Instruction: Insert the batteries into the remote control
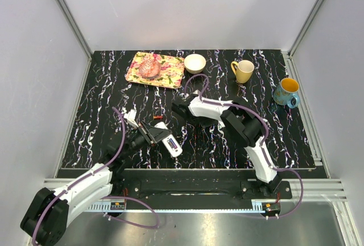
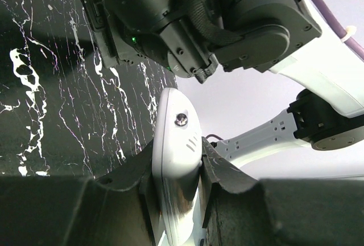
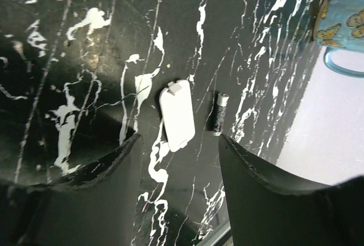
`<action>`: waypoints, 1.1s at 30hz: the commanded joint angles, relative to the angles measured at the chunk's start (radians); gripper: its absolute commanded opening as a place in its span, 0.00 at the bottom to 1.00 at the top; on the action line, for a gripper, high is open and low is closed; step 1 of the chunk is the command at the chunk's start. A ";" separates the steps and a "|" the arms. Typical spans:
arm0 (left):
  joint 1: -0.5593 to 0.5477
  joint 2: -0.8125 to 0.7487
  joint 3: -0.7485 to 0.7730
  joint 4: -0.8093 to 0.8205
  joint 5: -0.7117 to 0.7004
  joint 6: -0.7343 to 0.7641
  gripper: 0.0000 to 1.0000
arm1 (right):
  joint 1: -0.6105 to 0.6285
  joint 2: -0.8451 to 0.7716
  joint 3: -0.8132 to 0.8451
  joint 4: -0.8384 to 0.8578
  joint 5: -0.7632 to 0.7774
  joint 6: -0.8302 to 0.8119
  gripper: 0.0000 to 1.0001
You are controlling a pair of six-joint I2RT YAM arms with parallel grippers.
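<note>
Right pincer (image 3: 179, 140) gapes over cover piece (image 3: 177, 115) and dark battery (image 3: 218, 114), unseen overhead.

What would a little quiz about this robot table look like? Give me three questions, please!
1. True or false: the left gripper is shut on the remote control.
2. What lies next to the white cover piece on the table, not touching it? A) a spoon B) a battery C) a coin
3. How many mugs stand at the far side of the table?

Key: 1 true. 2 B. 3 two, the yellow mug and the blue mug.
</note>
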 commanded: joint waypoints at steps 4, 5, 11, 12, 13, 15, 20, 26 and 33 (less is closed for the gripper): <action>0.000 -0.007 -0.001 0.045 -0.004 -0.011 0.00 | -0.001 -0.177 -0.037 0.113 -0.106 0.022 0.61; 0.000 -0.010 -0.001 0.041 -0.004 -0.011 0.00 | -0.005 -0.225 -0.056 0.139 -0.119 0.007 0.59; -0.005 -0.014 0.000 0.029 -0.017 -0.010 0.00 | -0.111 -0.380 -0.265 0.398 -0.352 -0.074 0.57; -0.003 -0.013 0.000 0.027 -0.014 -0.010 0.00 | -0.133 -0.399 -0.318 0.432 -0.435 -0.079 0.56; -0.005 -0.014 0.000 0.026 -0.015 -0.010 0.00 | -0.152 -0.414 -0.340 0.488 -0.473 -0.082 0.55; -0.005 -0.017 0.005 0.010 -0.017 -0.003 0.00 | -0.189 -0.454 -0.388 0.533 -0.546 -0.101 0.55; -0.005 -0.016 0.019 -0.008 -0.021 0.010 0.00 | -0.215 -0.458 -0.408 0.588 -0.598 -0.122 0.57; -0.006 -0.001 0.025 -0.007 -0.020 0.012 0.00 | -0.228 -0.457 -0.429 0.624 -0.638 -0.118 0.62; -0.006 0.010 0.031 -0.008 -0.021 0.017 0.00 | -0.252 -0.436 -0.448 0.628 -0.629 -0.116 0.64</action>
